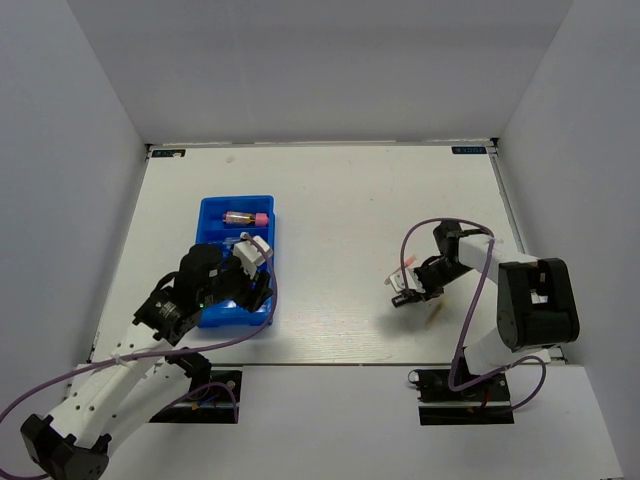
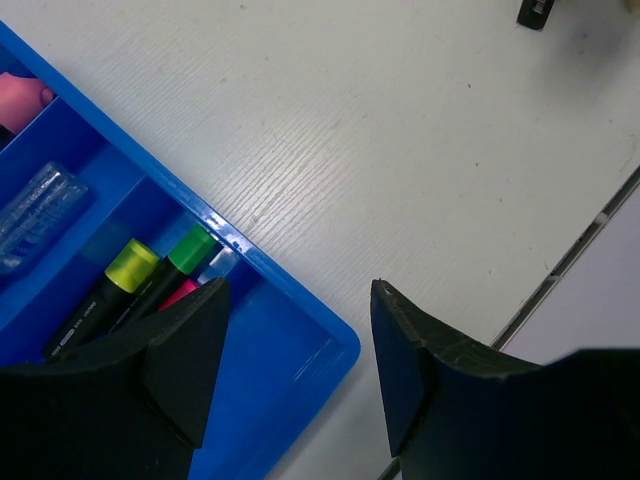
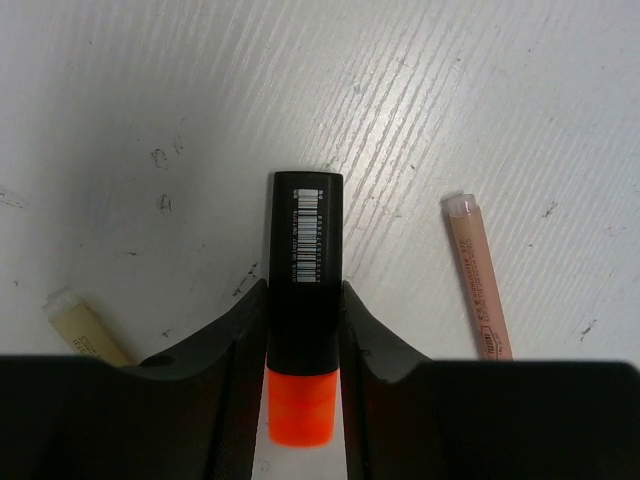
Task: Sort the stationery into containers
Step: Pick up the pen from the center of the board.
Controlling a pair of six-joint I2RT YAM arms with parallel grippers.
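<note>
Item 1: right gripper (image 3: pixel 305 300), jaws closed snugly on the black barrel of the orange highlighter (image 3: pixel 305 250), orange end toward the wrist, barcode uppermost, over the white table (image 1: pixel 350 190). Whether it touched the surface could not be told

Item 2: thin pink stick (image 3: pixel 480 280) and beige stick (image 3: pixel 85 330), loose on the table either side of that gripper, clear of its fingers

Item 3: left gripper (image 2: pixel 298 295), jaws spread wide and empty, poised over a corner of the blue tray (image 2: pixel 290 350)

Item 4: tray contents: yellow highlighter (image 2: pixel 130 265), green highlighter (image 2: pixel 190 248) and a pink-ended one (image 2: pixel 180 293) side by side in one compartment; clear pen (image 2: pixel 40 205) in the next; pink tube (image 2: pixel 22 95) beyond that
</note>
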